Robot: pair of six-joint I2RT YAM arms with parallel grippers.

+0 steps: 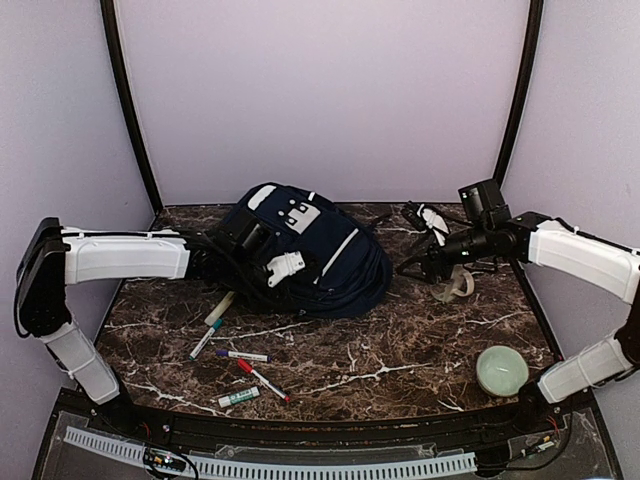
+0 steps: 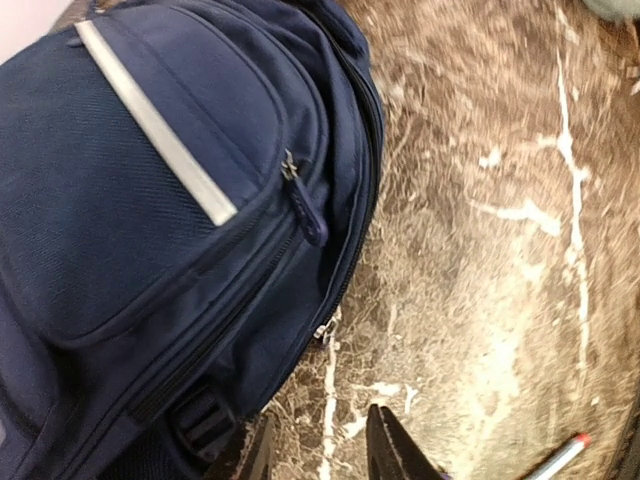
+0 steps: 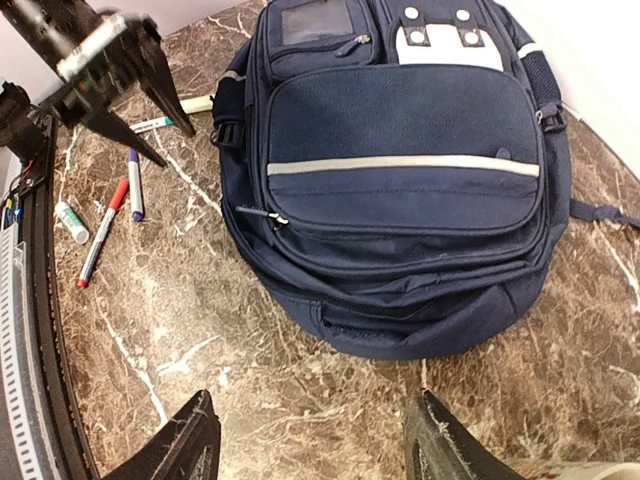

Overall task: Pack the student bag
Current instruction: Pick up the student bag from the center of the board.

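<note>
Student bag (image 1: 320,250) lying flat at 12 o'clock on table (image 1: 420,370), zips seemingly shut. Left gripper (image 2: 320,452) spread, empty, just beside bag. Right gripper (image 3: 310,440) spread wide, empty, at bag's 3 o'clock. Brace bag, then pinch zip pull (image 2: 308,212) squarely. Markers (image 1: 243,355) loose at bag's 7 o'clock.

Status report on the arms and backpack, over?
Left fingers open, empty; right fingers likewise. Student bag lying flat, front pockets zipped. Markers loose beside it.
</note>
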